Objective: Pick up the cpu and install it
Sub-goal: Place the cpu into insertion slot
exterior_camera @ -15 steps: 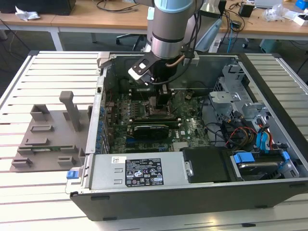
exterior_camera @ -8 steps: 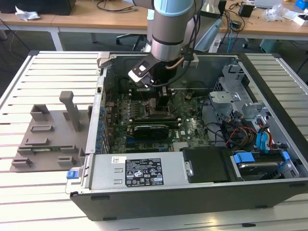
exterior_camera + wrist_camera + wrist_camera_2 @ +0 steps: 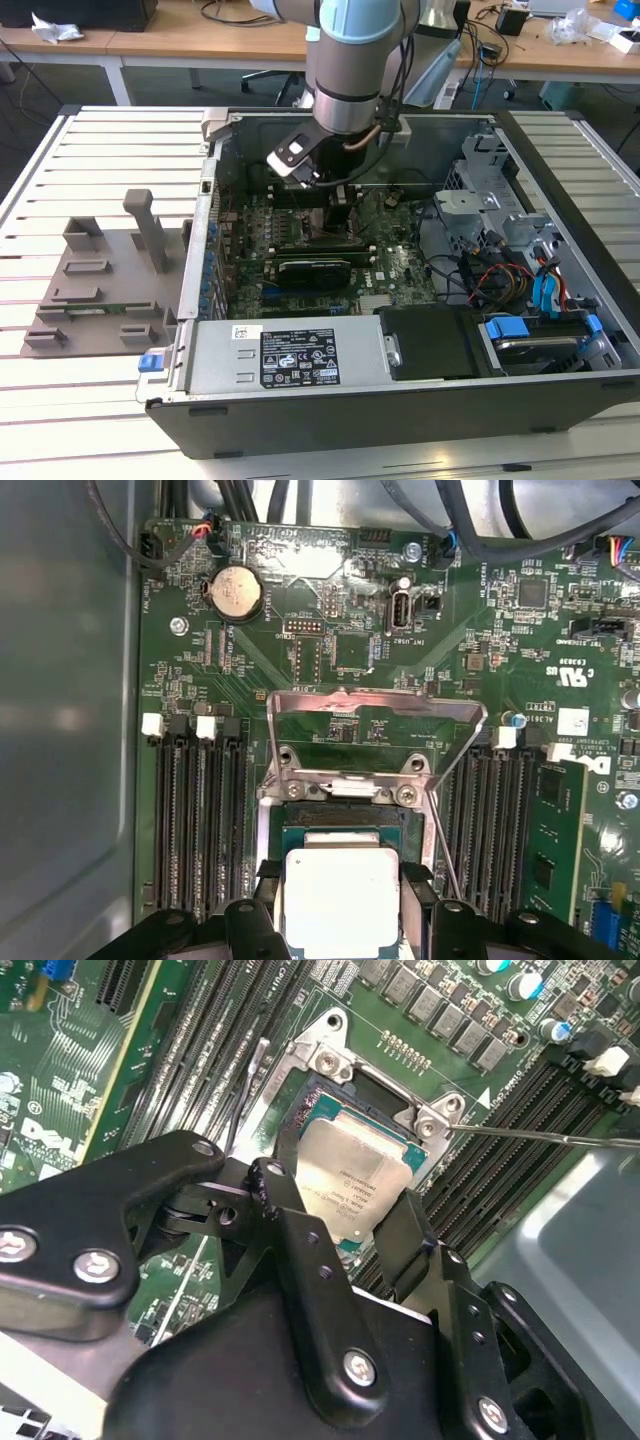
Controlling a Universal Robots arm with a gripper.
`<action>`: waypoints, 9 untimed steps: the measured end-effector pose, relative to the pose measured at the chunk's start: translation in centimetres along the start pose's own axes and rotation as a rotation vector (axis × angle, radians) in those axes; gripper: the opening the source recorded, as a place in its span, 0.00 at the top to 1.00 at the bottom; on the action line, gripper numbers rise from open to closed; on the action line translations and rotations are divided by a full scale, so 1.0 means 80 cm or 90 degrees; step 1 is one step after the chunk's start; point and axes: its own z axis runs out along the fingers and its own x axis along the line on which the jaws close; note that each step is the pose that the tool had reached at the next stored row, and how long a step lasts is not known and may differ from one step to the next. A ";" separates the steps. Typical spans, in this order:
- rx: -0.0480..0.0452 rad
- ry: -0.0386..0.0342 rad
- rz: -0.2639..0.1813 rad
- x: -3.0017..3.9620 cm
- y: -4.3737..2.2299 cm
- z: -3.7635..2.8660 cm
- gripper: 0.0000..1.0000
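Observation:
The cpu [image 3: 340,900] is a flat square chip with a pale silver top. It lies level in or just over the open socket [image 3: 300,815] on the green motherboard [image 3: 400,650]. My gripper [image 3: 340,880] is shut on the cpu, with one black finger against each of two opposite edges. In the second wrist view the cpu [image 3: 355,1175] sits between the fingers [image 3: 272,1188] of the gripper [image 3: 340,1195]. In the exterior view the gripper [image 3: 335,215] reaches down into the computer case [image 3: 300,370], and the arm hides the chip there.
The socket's metal load plate [image 3: 375,705] stands raised, and its thin wire lever [image 3: 445,850] is swung out. Black memory slots [image 3: 195,820] flank the socket. A black graphics card [image 3: 312,270], cables [image 3: 490,280] and drive bays [image 3: 530,335] fill the case. A grey fixture [image 3: 100,290] lies on the slatted table.

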 end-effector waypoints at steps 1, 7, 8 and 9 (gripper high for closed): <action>0.0000 0.0000 0.001 0.0000 0.0000 0.0009 0.45; 0.0004 0.0004 0.023 -0.0015 0.0032 0.0069 0.45; 0.0003 0.0003 0.024 -0.0030 0.0033 0.0084 0.45; 0.0003 0.0004 0.024 -0.0036 0.0033 0.0092 0.45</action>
